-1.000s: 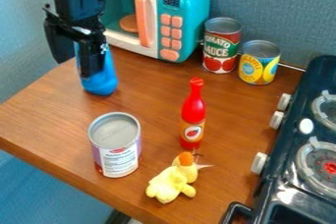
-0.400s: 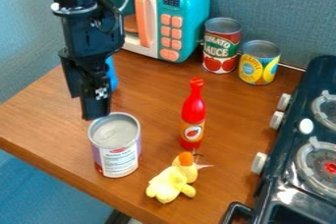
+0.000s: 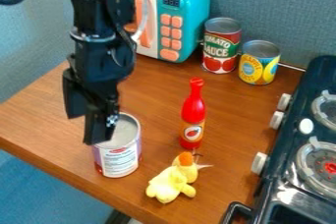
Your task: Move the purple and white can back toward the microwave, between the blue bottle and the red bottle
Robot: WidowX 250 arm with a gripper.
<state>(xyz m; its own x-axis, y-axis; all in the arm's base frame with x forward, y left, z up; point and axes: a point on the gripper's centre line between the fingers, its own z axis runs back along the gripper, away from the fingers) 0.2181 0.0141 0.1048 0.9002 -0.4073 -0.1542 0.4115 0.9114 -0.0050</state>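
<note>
The black gripper (image 3: 85, 128) hangs at the left over the wooden counter, its fingers apart with nothing seen between them. One fingertip overlaps the left part of the rim of an upright can (image 3: 119, 157) with a white and purple label; whether they touch I cannot tell. To the can's right a red bottle (image 3: 193, 120) stands upright. A yellow plush toy (image 3: 172, 183) with an orange part lies in front of the bottle.
A teal and white toy microwave (image 3: 187, 12) stands at the back, partly behind the arm. Right of it are a tomato sauce can (image 3: 221, 46) and a yellow-labelled can (image 3: 259, 63). A dark toy stove (image 3: 295, 169) lines the right side. The counter's front edge (image 3: 59, 174) runs below the labelled can.
The gripper has come forward and down from beside the microwave to the labelled can. The blue object below it earlier is now hidden behind the arm. The other things have kept their places.
</note>
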